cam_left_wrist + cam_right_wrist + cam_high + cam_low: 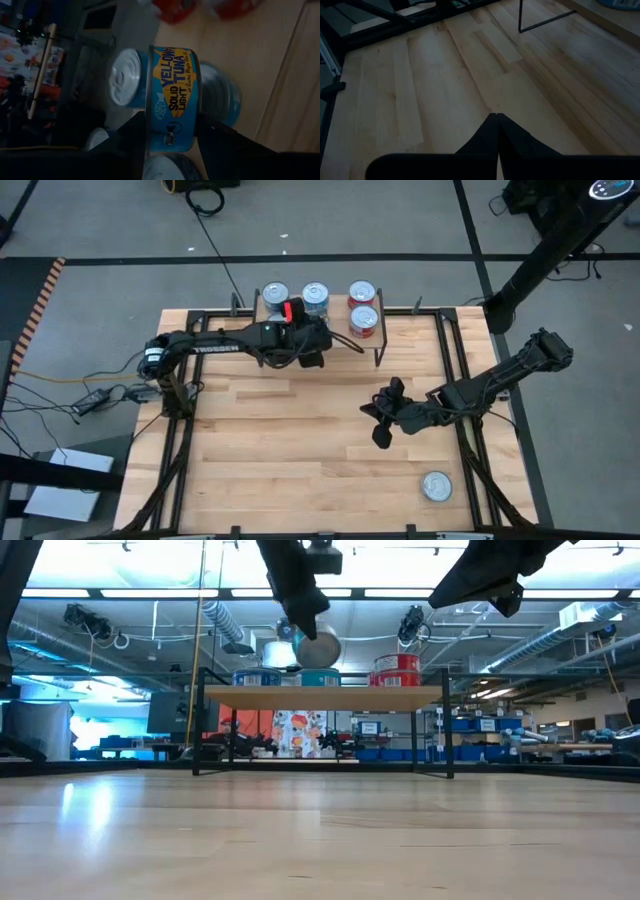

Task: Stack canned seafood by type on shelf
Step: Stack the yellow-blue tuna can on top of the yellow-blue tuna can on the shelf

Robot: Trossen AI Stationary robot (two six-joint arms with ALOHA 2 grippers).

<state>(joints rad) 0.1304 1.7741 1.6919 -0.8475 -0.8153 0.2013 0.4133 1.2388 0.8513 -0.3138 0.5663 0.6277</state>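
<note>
While left gripper (pixel 170 145) pinches blue tuna can (pixel 172 97) above shelf (pixel 320 697), right gripper (pixel 496 120), fingers pressed together, hovers near shelf.

The high view looks straight down from well above the table (pixel 300 430), taking in both arms and the shelf (pixel 395 330) at its far edge, while the low view sits at tabletop height and faces level across the boards to that same shelf (pixel 325 697), with both grippers hanging in from above. The left wrist view sits close behind the left gripper (pixel 170 150), pressed up to a tuna can (pixel 171 97) between its fingers, with more cans just beyond, seemingly the ones on the shelf. The right wrist view looks past the closed right gripper (pixel 496 125) down at bare tabletop, catching one thin black shelf leg (pixel 540 22) ahead, shared with the high view.
</note>
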